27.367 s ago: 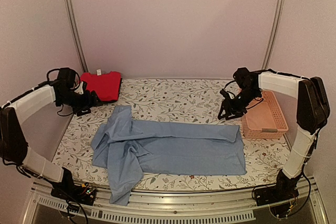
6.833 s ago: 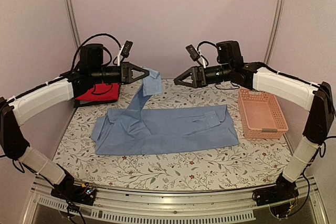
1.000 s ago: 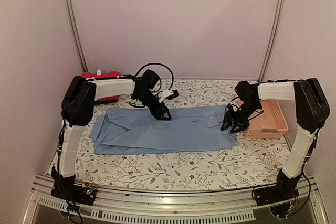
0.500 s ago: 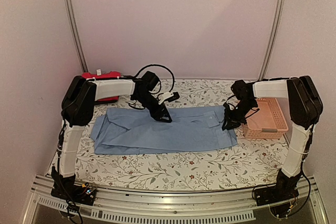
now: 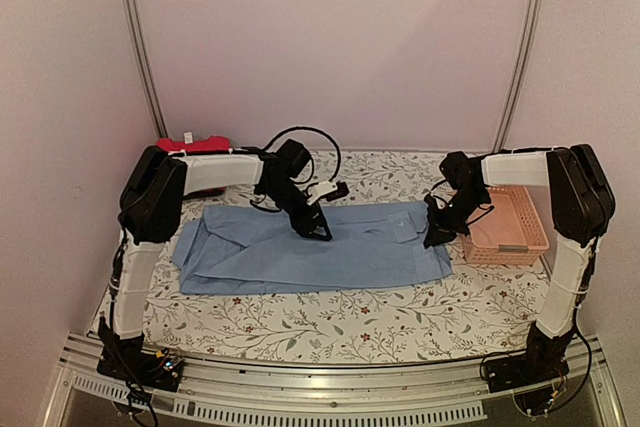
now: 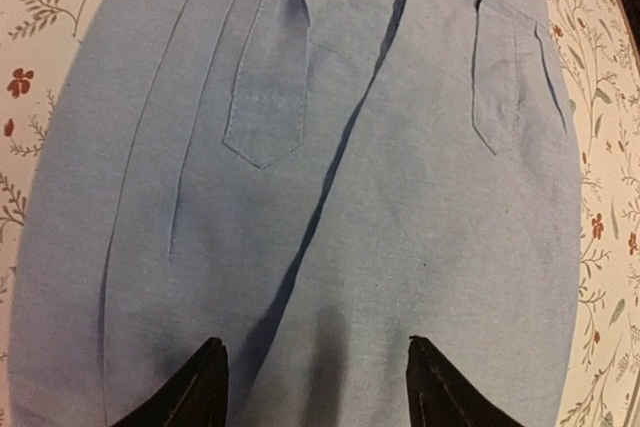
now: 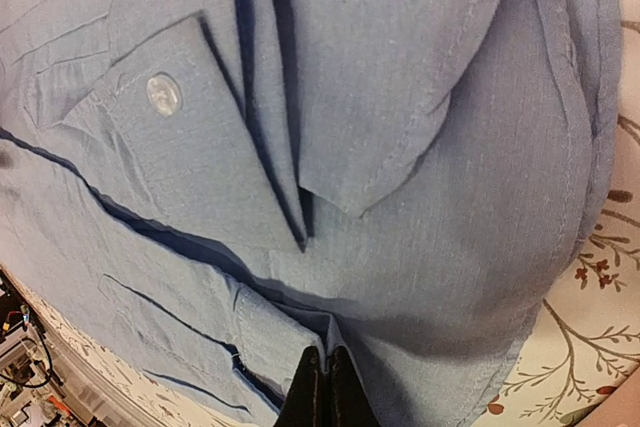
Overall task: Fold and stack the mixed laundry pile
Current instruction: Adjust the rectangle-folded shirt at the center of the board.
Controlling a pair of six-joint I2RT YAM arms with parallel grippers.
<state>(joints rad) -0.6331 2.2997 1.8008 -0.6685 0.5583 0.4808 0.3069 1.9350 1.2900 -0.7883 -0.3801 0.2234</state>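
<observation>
You face a booth of plain pale lilac walls [image 5: 330, 47] in soft, even light, with a left metal upright [image 5: 140, 47] and a right metal upright [image 5: 522, 37] at the back corners, a table under a floral-patterned white tablecloth [image 5: 330, 322], and an aluminium rail [image 5: 330, 387] along its near edge.

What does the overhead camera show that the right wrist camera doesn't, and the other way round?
Only the overhead view shows the whole scene: the red garment at the far left corner, the pink basket on the right, both arms, and the left tool over the blue shirt.

Only the right wrist view shows close detail: a cuff button and the right tool with its tips shut at a folded shirt edge. Whether it pinches cloth is unclear.

Both show the blue shirt and the flowered tablecloth.
</observation>
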